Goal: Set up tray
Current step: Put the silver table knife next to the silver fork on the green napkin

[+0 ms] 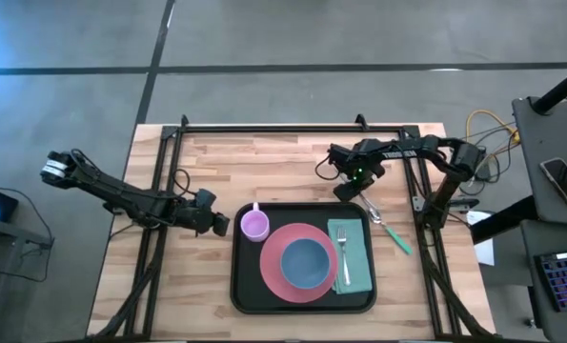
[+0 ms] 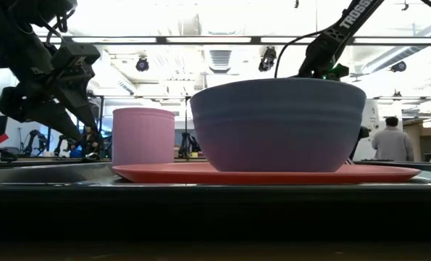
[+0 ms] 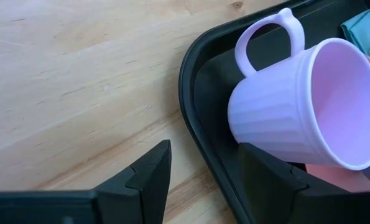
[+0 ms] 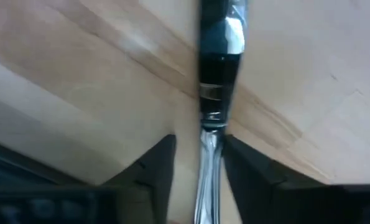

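Observation:
The black tray (image 1: 302, 303) lies at the table's near middle. On it stand a pink plate (image 1: 275, 276) with a blue bowl (image 1: 305, 262), a lilac mug (image 1: 254, 225) at the far-left corner, and a teal napkin (image 1: 359, 272) bearing a fork (image 1: 344, 255). A teal-handled utensil (image 1: 394, 235) lies aslant on the wood right of the tray. My left gripper (image 3: 203, 152) is open, level with the tray's left rim (image 3: 191, 118) beside the mug (image 3: 296, 106). My right gripper (image 4: 199, 146) is narrowly open, its fingers on either side of another utensil's metal shaft (image 4: 211, 134). My right gripper straddles the utensil's metal shaft (image 4: 209, 155), which runs along the fingers and far back between them. A strip of wood shows between one finger (image 4: 163, 158) and the shaft. Whether the other finger touches it, I cannot tell.
Black frame rails (image 1: 293, 127) run along the table's far, left and right sides. Bare wood (image 1: 264, 167) spreads between the far rail and the tray. Cables and equipment (image 1: 550, 191) sit beyond the right edge. A person (image 2: 392, 141) stands far off in the room.

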